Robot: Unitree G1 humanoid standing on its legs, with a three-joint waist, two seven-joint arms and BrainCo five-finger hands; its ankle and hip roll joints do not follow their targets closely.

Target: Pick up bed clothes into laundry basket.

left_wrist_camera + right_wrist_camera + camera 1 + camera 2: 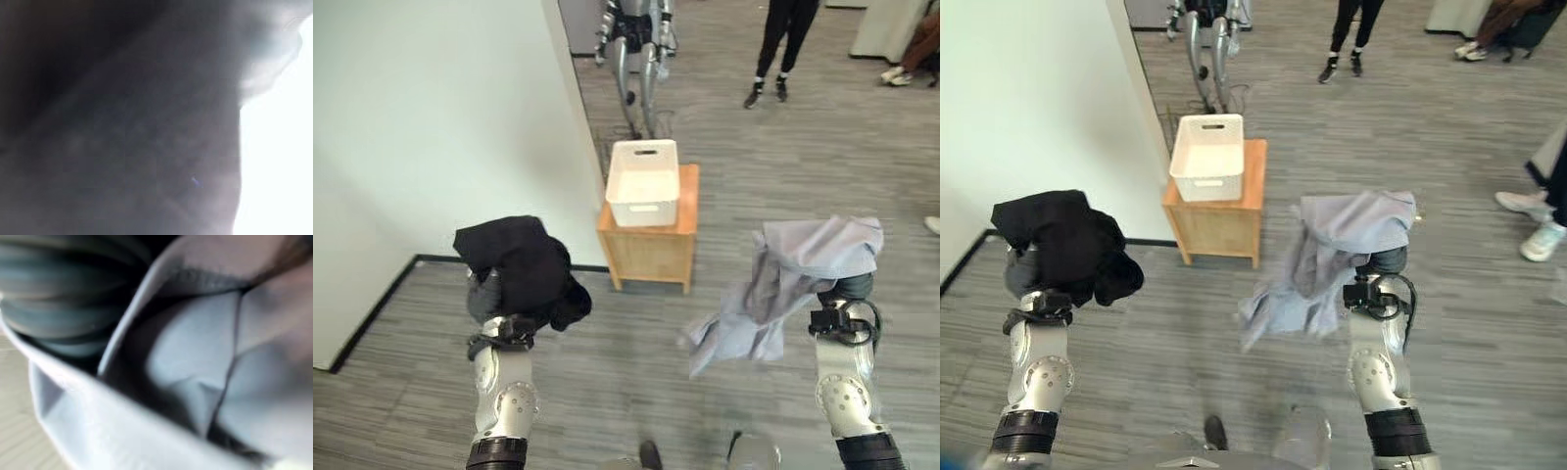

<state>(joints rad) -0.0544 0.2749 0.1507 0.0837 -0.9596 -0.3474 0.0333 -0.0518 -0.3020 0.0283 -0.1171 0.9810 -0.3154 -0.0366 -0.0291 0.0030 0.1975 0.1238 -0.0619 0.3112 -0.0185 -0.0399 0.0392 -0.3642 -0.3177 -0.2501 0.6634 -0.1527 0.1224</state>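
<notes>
Garments draped over both hands: black garment (524, 269) on left hand (487, 294), grey garment (793, 279) on right hand (847, 289); finger state cannot be told. Loose drape may slip before reaching the laundry basket (643, 181).

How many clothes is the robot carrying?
2. A black garment is draped over the left hand, and a light grey garment hangs over the right hand. More could be hidden underneath them.

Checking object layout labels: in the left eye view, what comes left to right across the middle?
Black garment draped over the left hand → white basket on the wooden stand → grey garment draped over the right hand.
</notes>
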